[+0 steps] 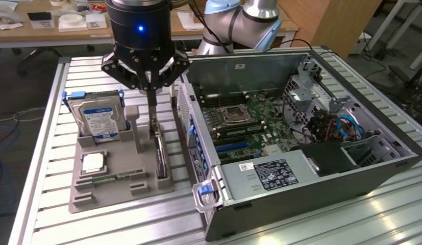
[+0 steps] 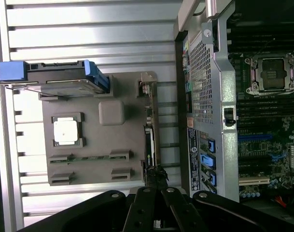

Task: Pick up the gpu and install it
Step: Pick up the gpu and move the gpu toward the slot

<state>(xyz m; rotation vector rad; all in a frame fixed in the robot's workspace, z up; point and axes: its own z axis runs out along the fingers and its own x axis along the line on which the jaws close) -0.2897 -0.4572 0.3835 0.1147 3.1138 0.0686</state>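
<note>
Claw (image 1: 151, 95) position: hanging straight down over the grey holder (image 1: 122, 190) on the tabletop (image 1: 95, 227), slim fingers drawn together. The wrist view shows the tips meeting above the upper edge of the gpu (image 1: 161, 159), near one end of it, so I read the claw as closed on nothing above the card. The gpu stands on edge directly under the claw, lower edge seated in the holder's slot. The hard drive (image 1: 98, 120) stands upright in the same holder, off to one side of the claw and apart from it. The open computer case (image 1: 279, 186) lies close on the claw's other side.

Risks, as judged:
- A grip here would sit toward one end of the card, not its middle, so the card could pivot or sag in the fingers when lifted.
- Contact on a thin edge would be small, so a slip is possible.
- The slot walls hug the card, so a lift off vertical could jam it or drag the holder.
- The case wall is near, so a swinging card could strike it.
</note>
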